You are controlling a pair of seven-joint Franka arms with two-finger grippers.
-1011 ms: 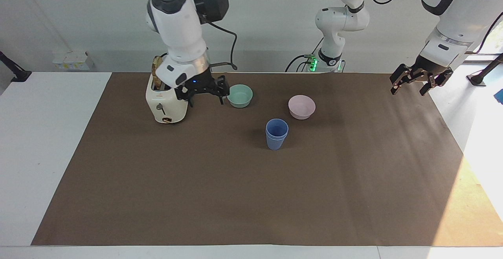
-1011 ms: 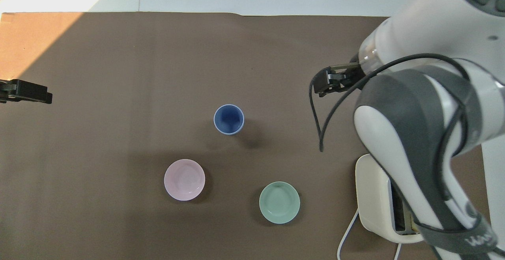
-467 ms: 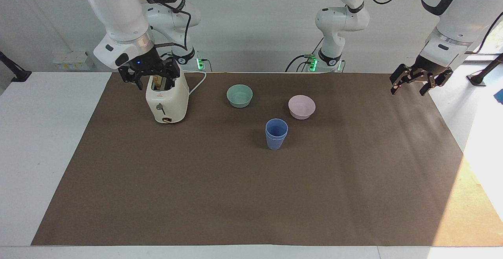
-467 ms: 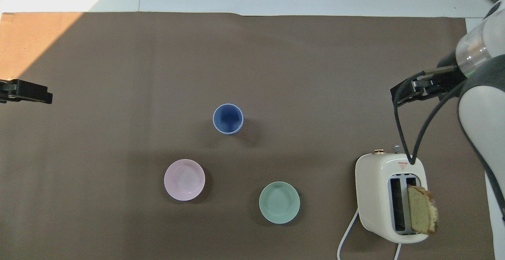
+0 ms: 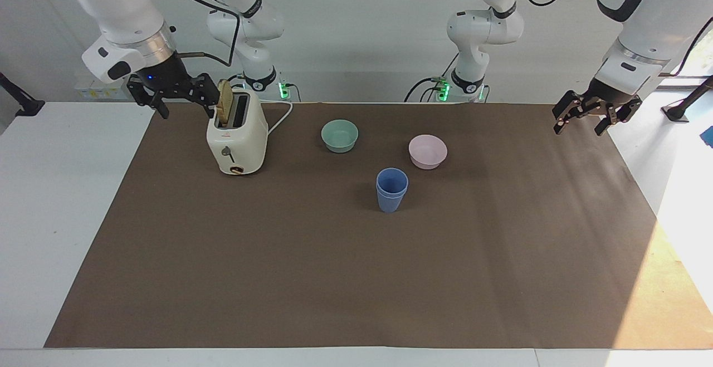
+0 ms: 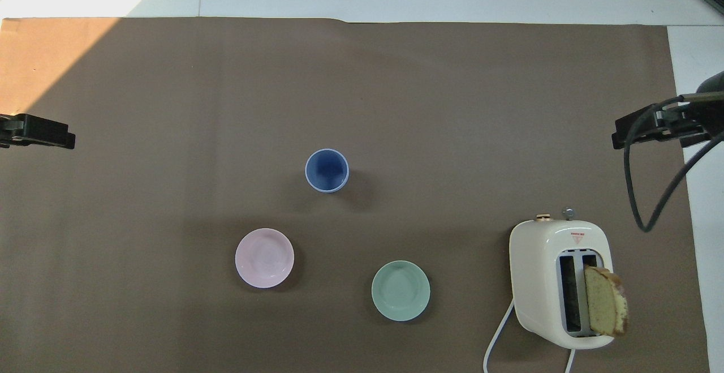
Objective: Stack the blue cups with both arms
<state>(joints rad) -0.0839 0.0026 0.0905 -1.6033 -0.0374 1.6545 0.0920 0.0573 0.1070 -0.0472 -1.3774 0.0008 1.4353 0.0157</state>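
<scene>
Since a second ago the right gripper (image 5: 172, 95) has been carried from beside the teal bowl (image 5: 340, 135) out past the toaster (image 5: 236, 140), and it is now held in the air over the mat's edge at the right arm's end of the table, its fingers spread wide and empty. Nothing else has been shifted. Nearest the robots, the toaster, with a slice of bread (image 6: 606, 300) standing in one slot, and the teal bowl are found; the pink bowl (image 5: 427, 151) is set a little farther out. Farther still, near the middle of the brown mat (image 5: 356, 278), the blue cups (image 5: 392, 189) are seen nested one inside the other, upright. The left gripper (image 5: 596, 114) is kept waiting over the mat's edge at the left arm's end, open and empty. The stacking is judged complete, both arms being withdrawn.
</scene>
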